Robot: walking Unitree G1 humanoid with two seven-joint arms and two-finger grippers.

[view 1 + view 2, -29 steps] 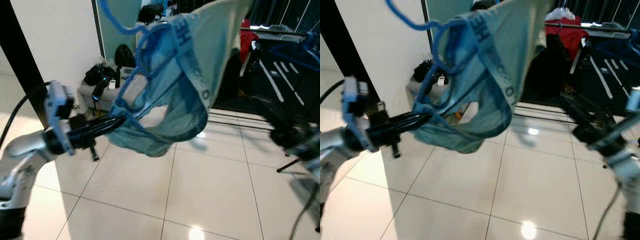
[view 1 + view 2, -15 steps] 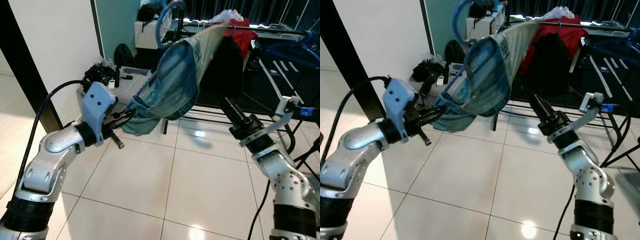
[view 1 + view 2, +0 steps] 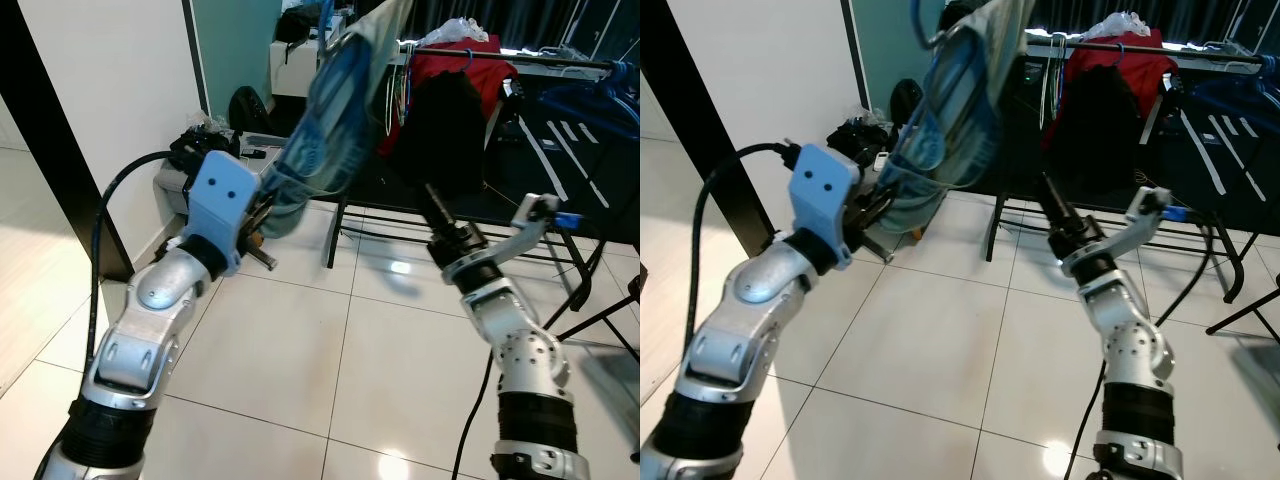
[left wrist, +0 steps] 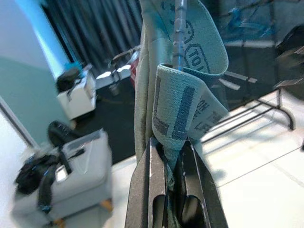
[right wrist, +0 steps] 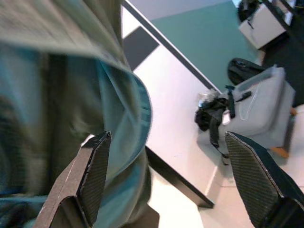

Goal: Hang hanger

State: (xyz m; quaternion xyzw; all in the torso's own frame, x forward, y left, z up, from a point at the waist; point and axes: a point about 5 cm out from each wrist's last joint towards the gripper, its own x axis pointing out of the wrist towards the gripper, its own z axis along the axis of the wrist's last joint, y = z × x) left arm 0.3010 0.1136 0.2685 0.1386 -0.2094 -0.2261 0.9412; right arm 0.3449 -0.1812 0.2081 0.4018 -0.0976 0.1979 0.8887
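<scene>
Left gripper (image 4: 171, 190), clamped on the blue garment (image 3: 335, 110) with its hanger (image 3: 923, 25), has moved it toward the rail (image 3: 520, 62); right gripper (image 5: 171, 180) stays spread open. Hanging remains.

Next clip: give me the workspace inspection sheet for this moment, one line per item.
Surface: glossy white floor tiles, with light reflections.
Job's things: blue plastic hanger carrying a blue-grey garment, moved towards the black clothes rail, where red and black clothes hang.
Clutter: grey case and black bags by the white wall.
Grippers: left gripper shut on the garment's printed band; right gripper open, close to the fabric.
Cables: black cable looping to the left arm.
Surroundings: teal wall, dark curtains, black folding rack on the right.
</scene>
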